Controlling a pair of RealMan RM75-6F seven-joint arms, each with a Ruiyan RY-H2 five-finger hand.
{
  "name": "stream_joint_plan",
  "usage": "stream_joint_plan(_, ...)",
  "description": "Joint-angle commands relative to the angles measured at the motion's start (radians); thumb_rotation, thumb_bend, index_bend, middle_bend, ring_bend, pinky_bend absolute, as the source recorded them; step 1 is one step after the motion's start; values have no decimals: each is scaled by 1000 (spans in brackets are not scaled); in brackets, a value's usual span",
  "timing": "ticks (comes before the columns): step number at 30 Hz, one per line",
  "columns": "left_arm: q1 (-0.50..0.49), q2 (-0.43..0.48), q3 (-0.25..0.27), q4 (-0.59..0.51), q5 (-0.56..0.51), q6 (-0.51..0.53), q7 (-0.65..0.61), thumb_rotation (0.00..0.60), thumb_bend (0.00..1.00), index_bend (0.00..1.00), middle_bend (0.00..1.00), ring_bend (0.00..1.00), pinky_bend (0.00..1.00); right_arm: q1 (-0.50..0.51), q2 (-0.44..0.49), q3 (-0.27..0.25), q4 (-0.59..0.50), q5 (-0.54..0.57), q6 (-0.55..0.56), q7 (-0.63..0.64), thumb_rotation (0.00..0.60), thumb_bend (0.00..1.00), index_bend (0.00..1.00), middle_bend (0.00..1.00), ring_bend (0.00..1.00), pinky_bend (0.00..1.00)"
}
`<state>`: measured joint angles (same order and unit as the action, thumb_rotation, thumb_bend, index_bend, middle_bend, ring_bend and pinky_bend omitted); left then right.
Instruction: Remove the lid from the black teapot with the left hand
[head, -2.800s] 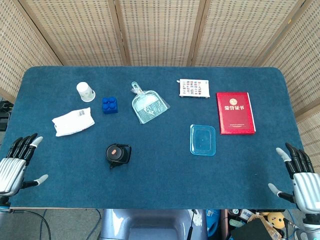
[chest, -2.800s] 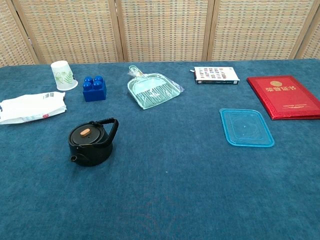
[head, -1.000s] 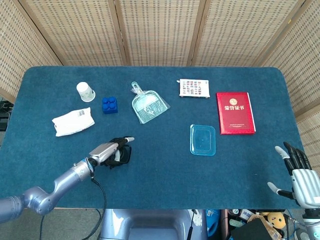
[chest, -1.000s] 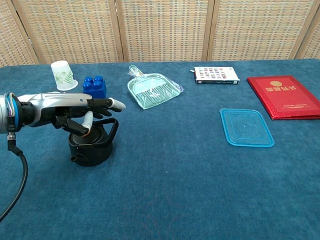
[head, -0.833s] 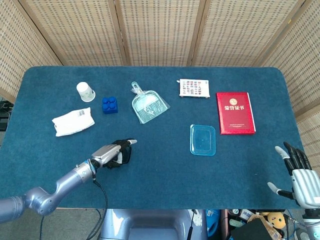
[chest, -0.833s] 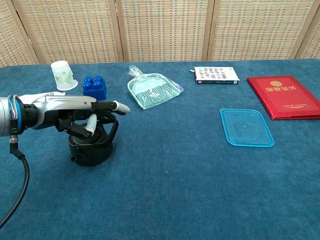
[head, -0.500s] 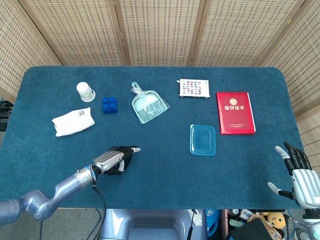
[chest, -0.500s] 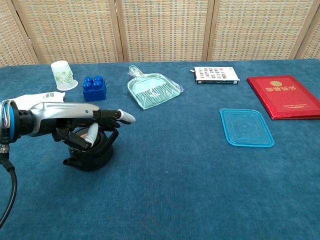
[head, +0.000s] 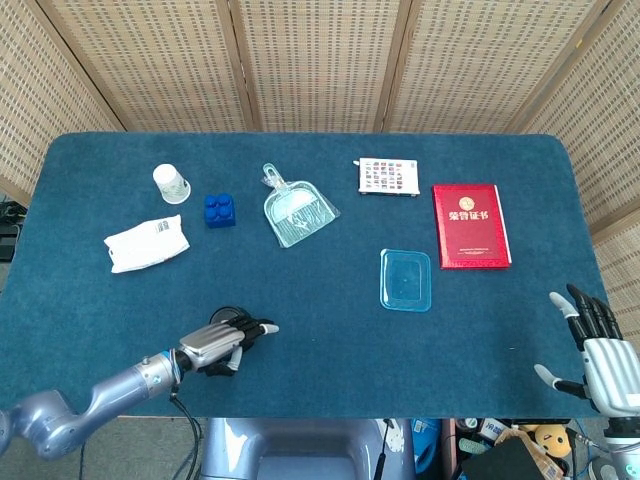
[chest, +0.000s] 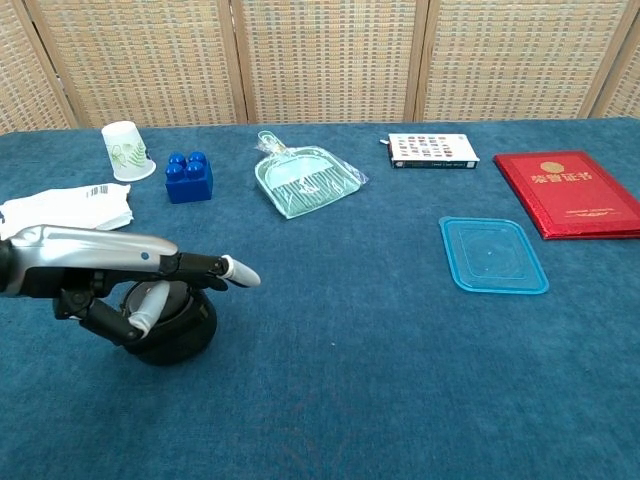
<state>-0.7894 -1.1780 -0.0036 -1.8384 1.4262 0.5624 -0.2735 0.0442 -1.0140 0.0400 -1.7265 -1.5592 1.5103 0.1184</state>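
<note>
Woven screens stand behind a big table (head: 330, 330) with a dark blue cloth on it. Near the front left edge sits the black teapot (chest: 178, 325), and most of it is hidden under the left hand (chest: 120, 275). From the head view you can only see a thin dark rim of the pot by the hand (head: 215, 344). The lid can be partly seen, and it is on the pot. The left hand reaches over the top of the pot with its fingers mostly stretched out together, and only the thumb bends down toward the pot; you cannot tell if they pinch anything. The right hand (head: 598, 350) is at the front right corner, partly cut off by the edge of the picture, with its fingers spread and nothing in them. A red book (head: 470, 225) lies on the right side with gold writing and a gold round mark, too small to read. Beside it is a clear blue tray lid (head: 405, 280). Farther back is a pale green dustpan (head: 297, 210) in a see-through wrapper. A white packet (head: 146, 243) on the left has small print too blurry to read. A little box (head: 388, 177) with rows of colored squares, a blue block (head: 220, 210) and a white paper cup (head: 171, 184) with a green pattern sit near the back.
</note>
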Motion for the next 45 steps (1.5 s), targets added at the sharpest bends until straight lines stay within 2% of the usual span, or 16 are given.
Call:
stream_joint_plan(1,11,32,12,-29,18,32,17,600,1000,0,0,0,0,0,0,-1,-1,-2,1,-2,600,0,0,0,0,0)
stream_joint_plan(3,45,25,4,-22,35,120,46,600,971,0,0,0,0,-1,0,-2,-2,-4,3,-3,600,0,0,0,0,0)
stream_joint_plan(5,82,8,-5,-5,40,211,90,600,795,0,0,0,0,-1,0,-2,-3,-5,3,-4,600,0,0,0,0,0)
stream_joint_plan(7,122,-13,-18,11,21,305,167,600,497,0,0,0,0,-1,0,-2,-3,-5,2,-4,600,0,0,0,0,0)
stream_joint_plan(9,148,-29,-27,15,-11,362,240,600,385,3,0,0,0,-1,0,-2,-3,-5,2,-5,600,0,0,0,0,0)
stream_joint_plan(10,159,-33,-30,13,-34,381,277,600,368,23,0,0,0,-1,0,-3,-3,-5,2,-5,600,0,0,0,0,0)
stream_joint_plan(15,174,-28,-35,-22,-222,395,460,600,362,220,0,0,0,0,-1,-4,-3,-8,0,-8,600,0,0,0,0,0)
stream_joint_plan(19,180,-40,-24,-27,-298,408,537,600,363,259,0,0,0,0,-2,-4,-4,-6,0,-10,600,0,0,0,0,0)
stream_joint_plan(25,191,-69,-17,-5,-337,424,565,600,364,310,0,0,0,1,-4,-6,-4,-9,-3,-16,600,0,0,0,0,0)
stream_joint_plan(29,192,-84,-14,8,-319,432,577,600,364,315,0,0,0,1,-5,-6,-5,-8,-3,-18,600,0,0,0,0,0)
stream_joint_plan(37,192,-113,-13,13,-327,435,605,600,364,395,0,0,0,1,-3,-7,-5,-9,-3,-14,600,0,0,0,0,0)
stream_joint_plan(45,184,-142,-21,13,-369,439,645,600,364,399,0,0,0,2,0,-7,-3,-7,-4,-6,600,0,0,0,0,0)
